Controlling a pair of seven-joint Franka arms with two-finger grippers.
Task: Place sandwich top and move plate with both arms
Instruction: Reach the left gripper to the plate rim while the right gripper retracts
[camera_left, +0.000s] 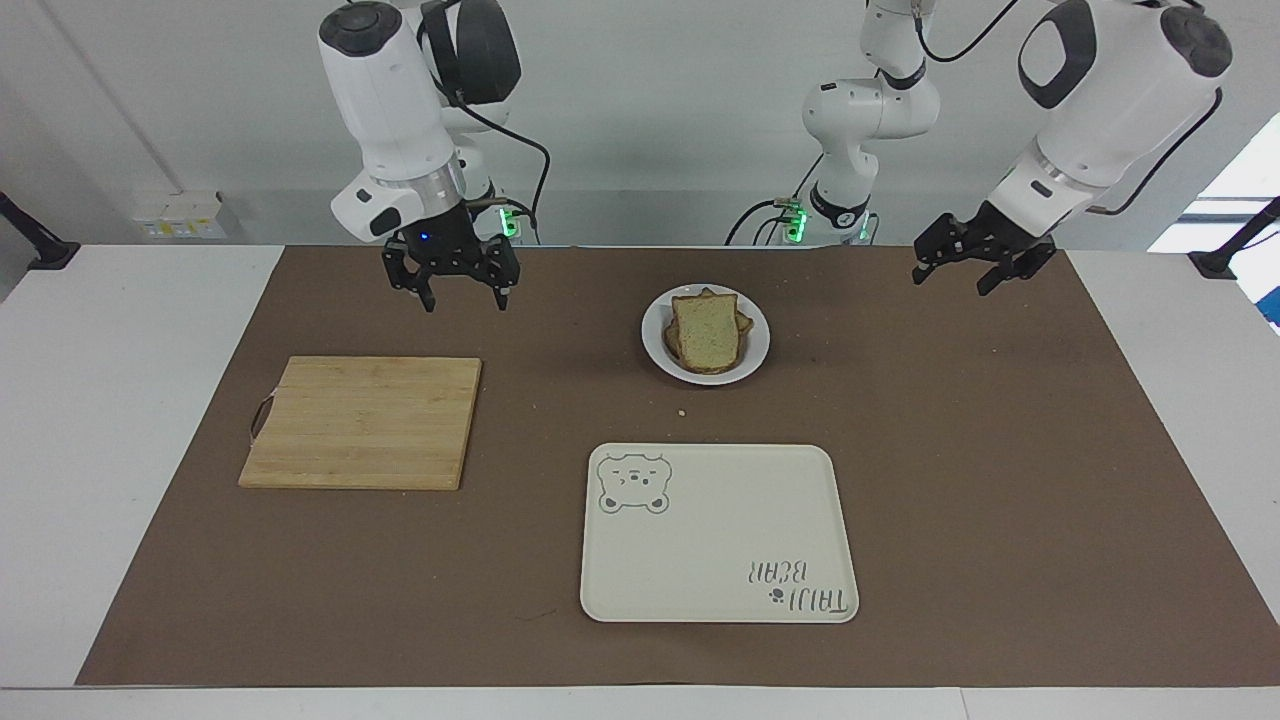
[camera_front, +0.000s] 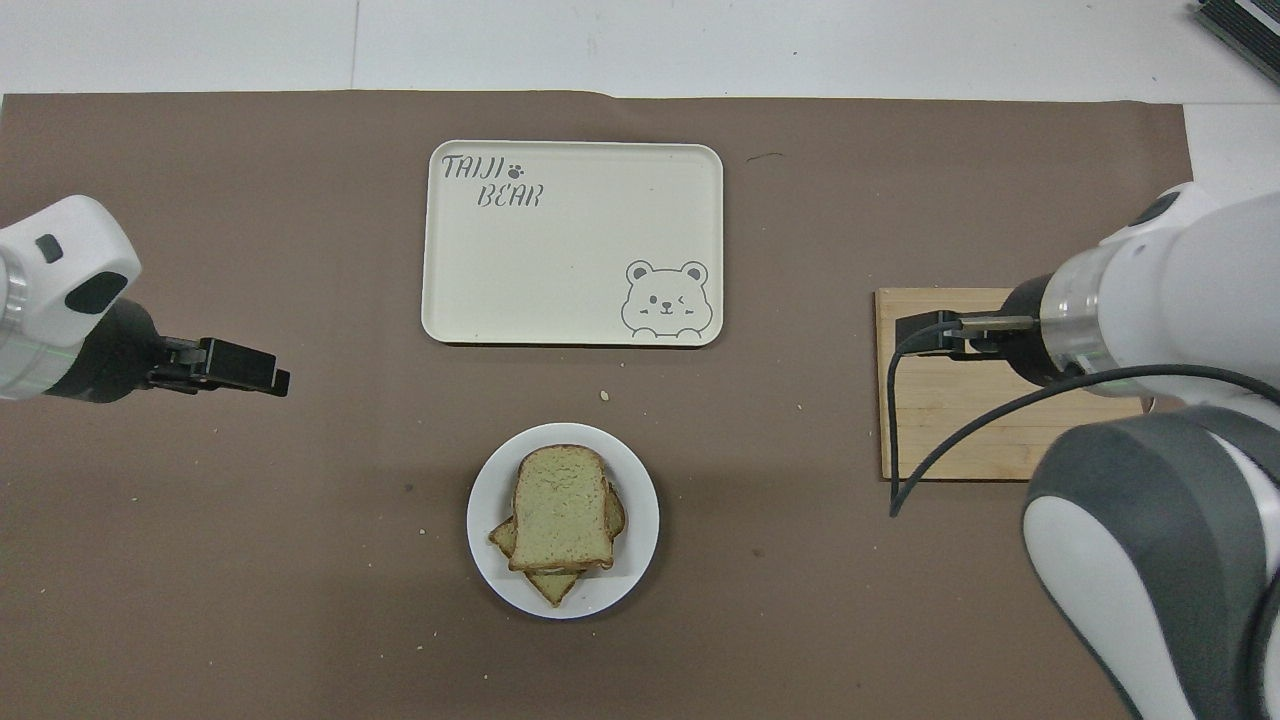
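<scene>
The small white plate (camera_left: 655, 336) (camera_front: 484, 520) stands on the brown mat near the robots' side. A sandwich is stacked on it. The sandwich top (camera_left: 707, 329) (camera_front: 561, 505), a pale speckled slice with brown crust, lies on that stack, and lower slices poke out beneath it. My right gripper (camera_left: 464, 296) (camera_front: 921, 333) hangs open and empty, raised over the mat by the cutting board. My left gripper (camera_left: 950, 277) (camera_front: 262, 372) is open and empty too, raised over the mat toward the left arm's end. Neither touches the plate.
A cream tray (camera_left: 715, 560) (camera_front: 570, 290) with a bear drawing lies farther from the robots than the plate. A wooden cutting board (camera_left: 365, 420) (camera_front: 950, 430) lies toward the right arm's end. A few crumbs dot the brown mat (camera_left: 1000, 450).
</scene>
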